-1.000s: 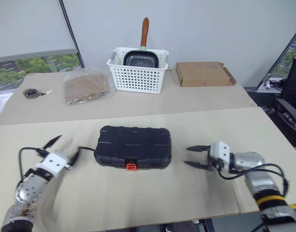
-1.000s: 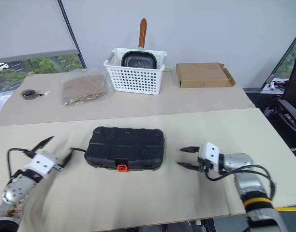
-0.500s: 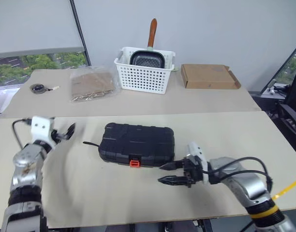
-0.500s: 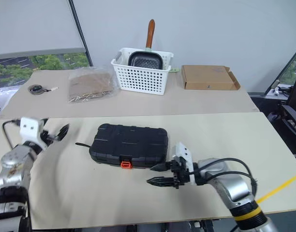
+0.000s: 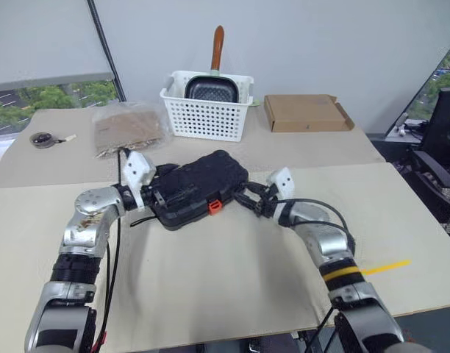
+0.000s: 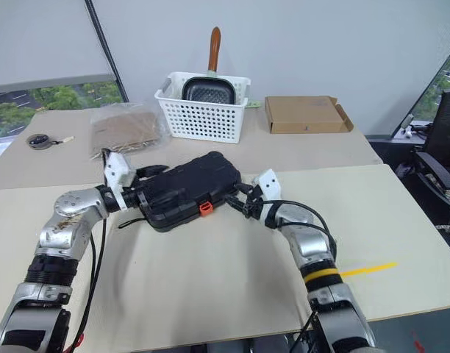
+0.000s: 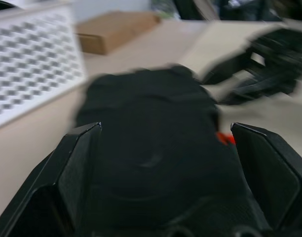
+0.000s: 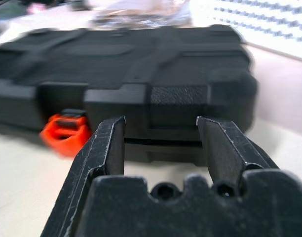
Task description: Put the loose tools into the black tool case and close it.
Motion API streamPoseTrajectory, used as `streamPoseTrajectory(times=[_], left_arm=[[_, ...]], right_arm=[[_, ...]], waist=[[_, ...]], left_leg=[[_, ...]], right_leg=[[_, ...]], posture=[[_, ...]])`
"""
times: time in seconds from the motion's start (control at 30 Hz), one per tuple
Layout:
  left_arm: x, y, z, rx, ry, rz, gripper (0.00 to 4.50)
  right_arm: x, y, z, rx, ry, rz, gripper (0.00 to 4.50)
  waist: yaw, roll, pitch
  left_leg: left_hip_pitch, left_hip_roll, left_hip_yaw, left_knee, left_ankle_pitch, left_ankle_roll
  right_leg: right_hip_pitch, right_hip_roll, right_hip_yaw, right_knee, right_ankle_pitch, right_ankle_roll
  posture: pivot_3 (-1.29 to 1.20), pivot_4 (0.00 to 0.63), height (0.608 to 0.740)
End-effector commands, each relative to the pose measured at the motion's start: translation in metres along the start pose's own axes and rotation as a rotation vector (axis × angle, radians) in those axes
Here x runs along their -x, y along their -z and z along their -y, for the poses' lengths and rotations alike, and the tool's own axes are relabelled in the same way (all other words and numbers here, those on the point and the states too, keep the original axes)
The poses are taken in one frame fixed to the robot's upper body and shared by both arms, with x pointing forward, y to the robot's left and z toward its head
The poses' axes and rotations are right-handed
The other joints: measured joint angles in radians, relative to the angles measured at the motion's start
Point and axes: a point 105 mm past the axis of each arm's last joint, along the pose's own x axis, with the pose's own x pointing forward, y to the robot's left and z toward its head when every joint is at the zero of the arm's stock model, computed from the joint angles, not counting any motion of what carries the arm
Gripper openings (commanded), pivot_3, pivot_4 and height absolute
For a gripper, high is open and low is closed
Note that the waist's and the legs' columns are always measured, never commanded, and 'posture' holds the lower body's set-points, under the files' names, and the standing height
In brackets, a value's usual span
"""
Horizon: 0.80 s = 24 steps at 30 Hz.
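Beige table [image 5: 232,294] under a grey wall, with the black case [image 5: 198,190] caught between my two arms.
On the far side I see the white basket [image 5: 206,107] with a pan in it, a cardboard box [image 5: 304,112] and a clear bag [image 5: 129,126]; the case sits shut near the middle of the table, skewed, its orange latch [image 5: 215,207] facing me. My left gripper [image 5: 160,195] is spread wide around one end of the case without clamping it, and my right gripper [image 5: 247,200] is about half open, its fingers just short of the other end and holding nothing. I worry that uneven pushing from the two sides spins the case further or slides it away, and that prying anywhere but the latch lifts the whole case instead of the lid. I see no loose tools on the table.
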Motion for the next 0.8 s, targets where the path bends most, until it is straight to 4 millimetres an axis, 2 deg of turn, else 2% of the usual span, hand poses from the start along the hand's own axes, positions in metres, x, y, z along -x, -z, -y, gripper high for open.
streamPoseTrajectory(times=[0.03, 0.13, 0.27, 0.37, 0.4, 0.47, 0.57, 0.7, 0.8], left_arm=[[-0.009, 0.001, -0.006, -0.035, -0.020, -0.029, 4.50], [-0.015, 0.012, -0.006, -0.032, -0.032, -0.065, 4.50], [-0.023, 0.028, -0.008, 0.039, -0.088, -0.112, 4.50], [-0.030, 0.036, -0.007, 0.080, -0.125, -0.137, 4.50], [-0.032, 0.039, -0.006, 0.104, -0.139, -0.144, 4.50], [-0.036, 0.042, -0.005, 0.129, -0.157, -0.156, 4.50], [-0.038, 0.046, -0.002, 0.146, -0.173, -0.181, 4.50], [-0.040, 0.052, 0.004, 0.142, -0.186, -0.207, 4.50], [-0.040, 0.049, 0.002, 0.127, -0.219, -0.186, 4.50]], right_arm=[[0.002, -0.020, 0.008, 0.034, 0.020, 0.072, 2.71], [0.010, -0.017, -0.004, 0.046, -0.042, 0.050, 2.71], [0.022, 0.002, -0.037, 0.035, -0.124, -0.061, 2.71], [0.020, 0.013, -0.060, 0.014, -0.152, -0.136, 2.71], [0.018, 0.017, -0.064, 0.005, -0.141, -0.154, 2.96], [0.014, 0.020, -0.066, 0.000, -0.113, -0.173, 3.35], [0.008, 0.020, -0.065, -0.001, -0.070, -0.182, 4.39], [-0.003, 0.020, -0.060, -0.024, 0.005, -0.184, 4.39], [-0.008, 0.018, -0.056, -0.046, 0.047, -0.166, 4.39]], waist=[[0.000, 0.000, 0.000], [0.000, 0.001, 0.000], [0.001, 0.003, -0.002], [0.001, 0.005, -0.003], [0.000, 0.005, -0.003], [0.001, 0.006, -0.003], [0.004, 0.006, -0.004], [0.005, 0.007, -0.005], [0.009, 0.008, -0.005]], left_leg=[[-0.001, 0.000, 0.000, 0.000, 0.000, 0.000], [0.000, 0.000, 0.000, 0.000, 0.000, 0.000], [0.001, 0.000, 0.000, 0.000, -0.004, 0.006], [0.001, 0.000, 0.000, 0.001, -0.004, 0.007], [0.002, -0.001, 0.000, 0.001, -0.004, 0.007], [0.003, -0.001, -0.001, 0.001, -0.004, 0.007], [0.005, -0.001, -0.004, 0.001, -0.004, 0.005], [0.004, -0.002, -0.005, 0.001, -0.003, 0.007], [0.004, -0.002, -0.005, 0.001, -0.003, 0.007]], right_leg=[[0.000, 0.000, 0.000, 0.000, 0.000, 0.000], [0.000, 0.000, 0.002, 0.000, 0.000, 0.000], [0.001, 0.000, 0.003, 0.000, 0.000, 0.000], [0.002, -0.001, 0.004, 0.000, 0.000, 0.000], [0.002, -0.001, 0.004, 0.000, 0.000, 0.000], [0.003, -0.001, 0.005, 0.001, 0.000, 0.000], [0.005, -0.001, 0.005, 0.001, 0.000, 0.000], [0.005, -0.001, 0.005, 0.000, 0.000, 0.000], [0.005, -0.001, 0.005, 0.000, 0.000, 0.000]], posture=[[0.00, 0.150, 0.700], [0.00, 0.150, 0.700], [0.00, 0.150, 0.700], [0.00, 0.150, 0.700], [0.00, 0.150, 0.700], [0.00, 0.150, 0.700], [0.00, 0.150, 0.700], [0.00, 0.150, 0.700], [0.00, 0.150, 0.700]])
